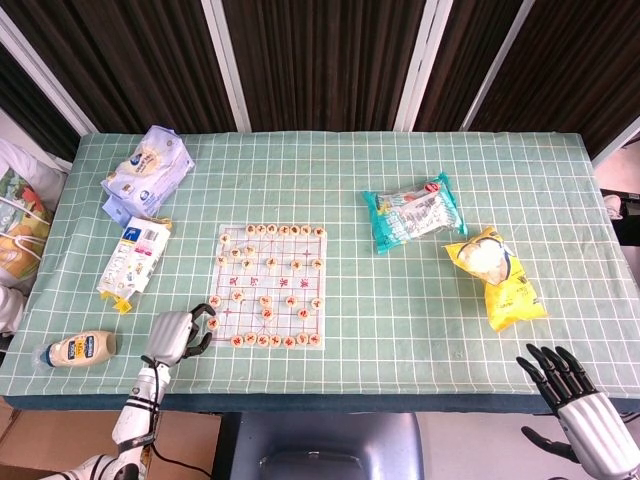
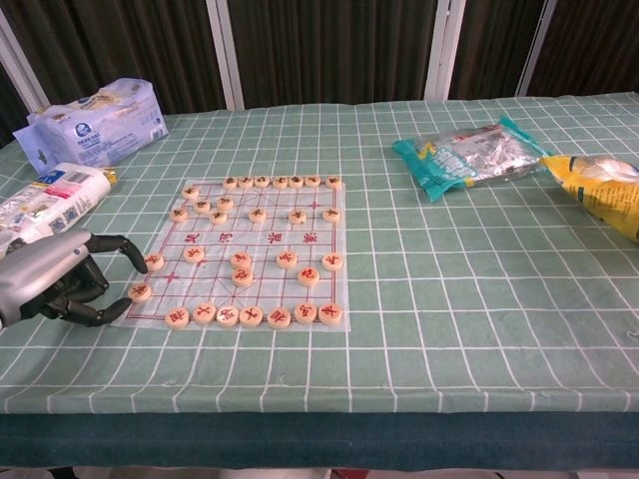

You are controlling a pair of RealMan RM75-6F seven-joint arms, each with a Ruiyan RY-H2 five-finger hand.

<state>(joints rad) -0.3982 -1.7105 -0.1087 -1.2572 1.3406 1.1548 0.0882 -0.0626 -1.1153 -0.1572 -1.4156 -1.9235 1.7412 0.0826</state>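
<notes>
Board: the chess board (image 1: 268, 285) lies flat left of the middle of the desk (image 1: 400, 170), on the green checked cloth, with round chess pieces (image 2: 241, 259) spread over it in rows and loose clusters.
Left hand: my left hand (image 2: 60, 279) sits at the board's near left corner, knuckles up, fingers (image 2: 118, 244) curled downward and apart, tips at the board's edge. One tip is right against the piece at the left edge (image 2: 140, 291); I cannot tell whether it truly touches. Nothing is held.
Right hand: my right hand (image 1: 580, 398) hangs off the near right edge of the desk, fingers spread and pointing away from me, holding nothing.
Around the left hand: a small squeeze bottle (image 1: 78, 349) lies on its side just left of it, a white carton (image 1: 132, 259) lies further back, and a pale blue wrapped pack (image 1: 146, 176) sits near the far left corner.
Right side: a teal snack bag (image 1: 413, 211) and a yellow snack bag (image 1: 496, 275) lie well apart from the board, near each other.
In the way: only the pieces at the board's left edge stand close to my left fingers.
Views: the head view alone shows my right hand and the squeeze bottle; the chest view shows the curl of my left fingers from the side.
</notes>
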